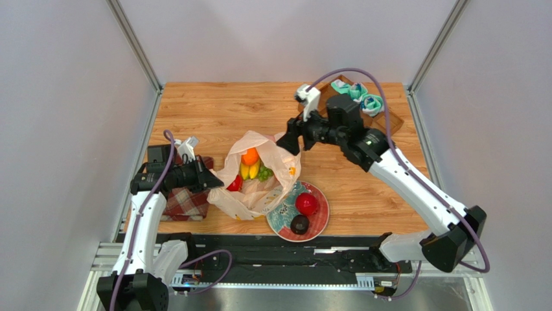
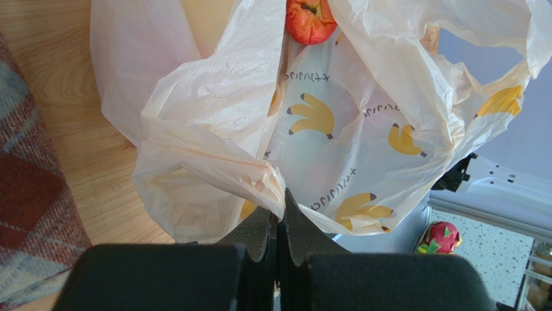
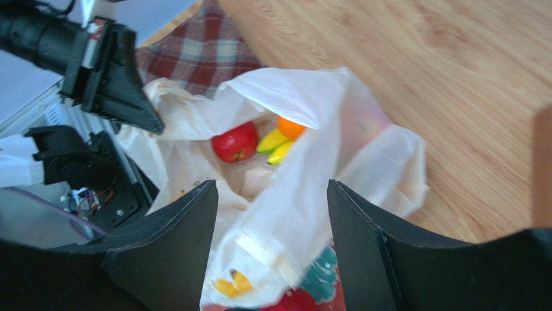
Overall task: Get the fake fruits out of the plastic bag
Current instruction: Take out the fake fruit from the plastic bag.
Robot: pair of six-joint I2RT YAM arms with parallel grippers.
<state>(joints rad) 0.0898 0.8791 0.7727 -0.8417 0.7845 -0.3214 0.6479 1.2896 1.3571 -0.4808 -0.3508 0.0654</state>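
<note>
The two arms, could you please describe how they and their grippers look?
Both arms have white links with black joints and bases. A purple cable loops along each. The left gripper and right gripper have black, wedge-shaped fingers, and a small white block sits near each wrist.

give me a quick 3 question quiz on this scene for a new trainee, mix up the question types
1. True or false: the left gripper is shut on a fold of the plastic bag.
2. Multiple choice: which fruits lie on the plate? A) the bananas and the grapes B) a red round fruit and a dark round fruit C) none
3. Fill in: the right gripper has its jaws ____ above the bag.

Key
1. True. The left wrist view shows the fingers pressed together on the film.
2. B. The orange, bananas, grapes and a red fruit sit in the bag.
3. Open: the right wrist view shows them spread apart.
</note>
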